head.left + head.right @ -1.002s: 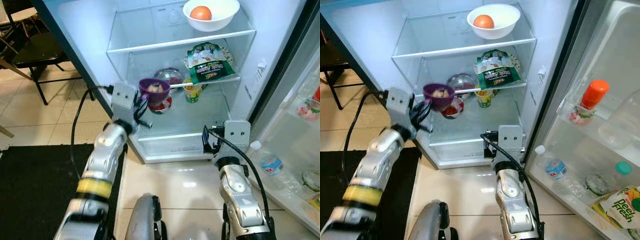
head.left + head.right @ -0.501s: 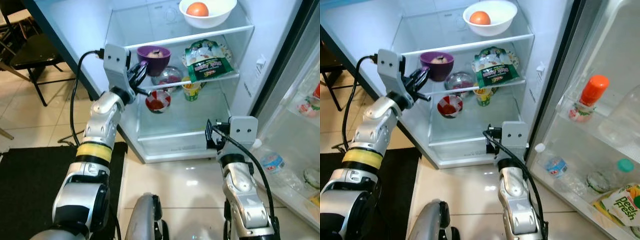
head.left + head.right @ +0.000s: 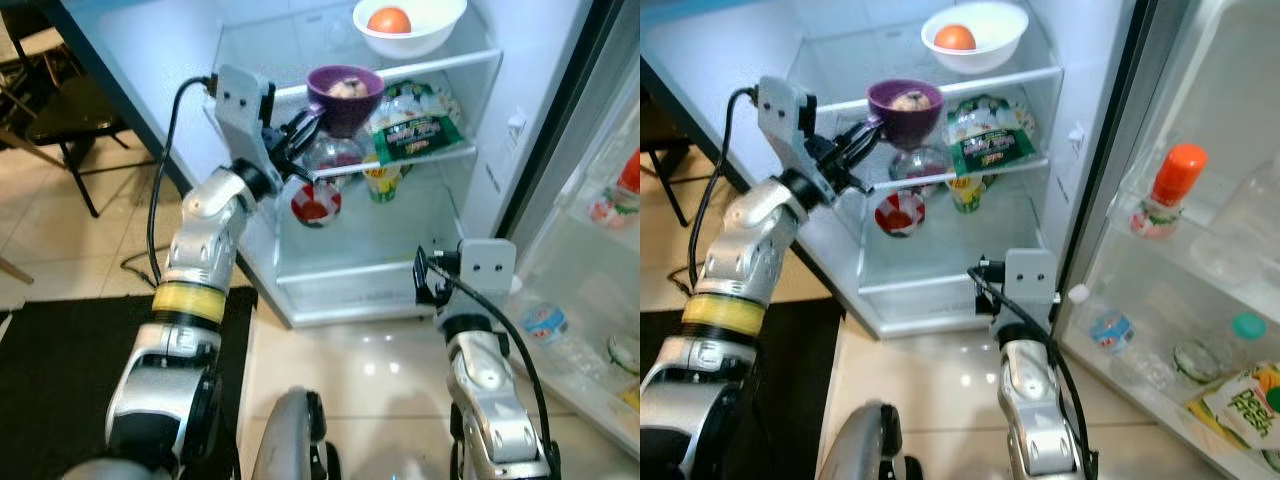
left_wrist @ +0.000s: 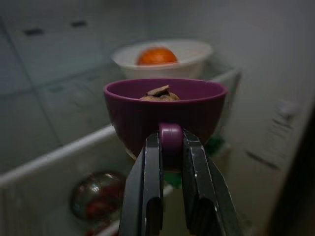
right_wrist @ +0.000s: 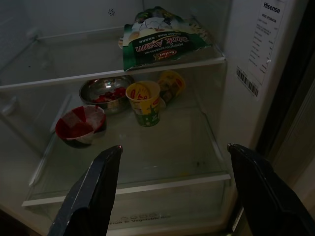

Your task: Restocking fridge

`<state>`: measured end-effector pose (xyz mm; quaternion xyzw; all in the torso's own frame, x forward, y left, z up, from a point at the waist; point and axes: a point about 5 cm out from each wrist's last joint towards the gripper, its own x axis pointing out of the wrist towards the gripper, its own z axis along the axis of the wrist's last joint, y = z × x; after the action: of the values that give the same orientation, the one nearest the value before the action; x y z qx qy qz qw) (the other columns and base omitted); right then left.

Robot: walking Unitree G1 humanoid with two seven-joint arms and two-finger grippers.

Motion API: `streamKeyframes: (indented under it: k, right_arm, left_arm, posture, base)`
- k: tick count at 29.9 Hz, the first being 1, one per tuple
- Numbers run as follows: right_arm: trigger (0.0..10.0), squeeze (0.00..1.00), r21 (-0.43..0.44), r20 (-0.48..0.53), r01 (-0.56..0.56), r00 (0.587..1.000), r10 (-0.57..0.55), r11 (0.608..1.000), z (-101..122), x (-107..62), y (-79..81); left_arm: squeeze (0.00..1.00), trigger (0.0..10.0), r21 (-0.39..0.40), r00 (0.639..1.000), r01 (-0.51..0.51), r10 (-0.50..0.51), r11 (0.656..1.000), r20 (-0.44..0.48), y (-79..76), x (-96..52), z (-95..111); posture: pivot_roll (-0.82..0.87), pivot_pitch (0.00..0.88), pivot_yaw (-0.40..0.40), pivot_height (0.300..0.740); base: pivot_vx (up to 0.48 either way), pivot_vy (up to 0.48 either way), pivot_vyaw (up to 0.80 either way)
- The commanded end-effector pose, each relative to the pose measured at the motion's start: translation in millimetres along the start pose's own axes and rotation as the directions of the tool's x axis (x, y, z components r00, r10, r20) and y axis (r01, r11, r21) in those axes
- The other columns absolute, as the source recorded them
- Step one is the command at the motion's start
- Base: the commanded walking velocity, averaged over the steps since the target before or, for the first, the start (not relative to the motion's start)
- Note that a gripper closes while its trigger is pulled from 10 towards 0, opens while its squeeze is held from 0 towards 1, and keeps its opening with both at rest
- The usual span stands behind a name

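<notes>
My left gripper (image 3: 306, 128) is shut on the small handle of a purple bowl (image 3: 345, 97) with food in it, held just in front of the fridge's top glass shelf (image 3: 440, 66). In the left wrist view the fingers (image 4: 150, 196) pinch the bowl's (image 4: 165, 111) handle. A white bowl (image 3: 410, 22) with an orange fruit (image 3: 388, 20) sits on that top shelf. A green packet (image 3: 418, 125) lies on the middle shelf. My right gripper (image 5: 174, 164) stands open, low before the fridge's lower compartment, with nothing between its fingers.
On the lower shelf sit a red-and-white bowl (image 5: 79, 125), a metal bowl (image 5: 106, 92) and a yellow cup (image 5: 144, 103). The open fridge door (image 3: 1200, 300) at my right holds bottles and a packet. A black mat (image 3: 60, 380) and a chair (image 3: 70, 100) are at my left.
My left arm has lifted the purple bowl up and to the right, from beside the middle shelf to the height of the top shelf. The right arm has stayed put.
</notes>
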<state>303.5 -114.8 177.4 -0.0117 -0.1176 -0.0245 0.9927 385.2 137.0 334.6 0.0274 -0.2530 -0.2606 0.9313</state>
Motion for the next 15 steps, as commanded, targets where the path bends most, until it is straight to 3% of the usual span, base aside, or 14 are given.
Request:
streamKeyframes:
  k: [1,6,8,10,15]
  right_arm:
    - [10.0,0.00,0.007,-0.007,-0.012,1.000,0.012,1.000,-0.4,-4.1,4.5]
    - [10.0,0.00,0.005,-0.004,-0.013,1.000,0.013,1.000,0.6,-4.4,4.4]
    - [10.0,0.00,0.005,-0.004,-0.013,1.000,0.013,1.000,0.6,-4.4,4.4]
    - [10.0,0.00,0.007,-0.003,-0.015,1.000,0.015,1.000,2.0,-5.9,4.4]
    - [10.0,0.00,0.001,-0.005,-0.031,1.000,0.031,1.000,4.2,-12.9,2.1]
  left_arm:
    - [0.00,10.0,0.052,0.998,-0.046,0.044,0.998,0.039,14.6,-1.4,12.1]
    - [0.00,10.0,0.101,0.987,-0.160,0.156,0.982,0.040,37.2,1.6,18.4]
    - [0.00,10.0,0.101,0.987,-0.160,0.156,0.982,0.040,37.2,1.6,18.4]
    - [0.00,10.0,0.107,0.972,-0.237,0.236,0.966,0.018,53.2,-2.6,15.3]
    - [0.00,10.0,0.128,0.957,-0.289,0.290,0.949,0.006,64.4,-6.2,13.5]
  posture:
    - [-0.04,0.315,0.226,0.595]
    - [-0.05,0.314,0.223,0.595]
    - [-0.05,0.314,0.223,0.595]
    - [-0.06,0.322,0.212,0.595]
    - [-0.08,0.337,0.193,0.595]
  base:
    - [0.000,0.000,0.00]
    - [0.000,0.000,0.00]
    - [0.000,0.000,0.00]
    - [0.000,0.000,0.00]
    - [0.000,0.000,0.00]
